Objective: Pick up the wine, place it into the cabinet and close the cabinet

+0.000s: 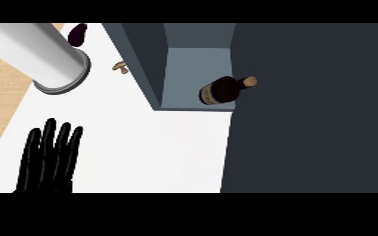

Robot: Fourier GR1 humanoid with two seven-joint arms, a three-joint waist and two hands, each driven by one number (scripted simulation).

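Head view gives us the dark cabinet (148,65), its compartment uncovered. Left of the cabinet and well apart from it, the left hand (48,157) rests with fingers straight, holding nothing; the right hand we cannot see. The wine (220,91) sits inside the cabinet, so we judge placing done and 1 step left: closing.

The only view looks from the robot's head steeply down onto the white counter (162,150), from close range. The open cabinet (193,65) fills the upper middle, its dark door (303,110) takes the right side, and the left robot hand (48,160) enters at the lower-left edge.
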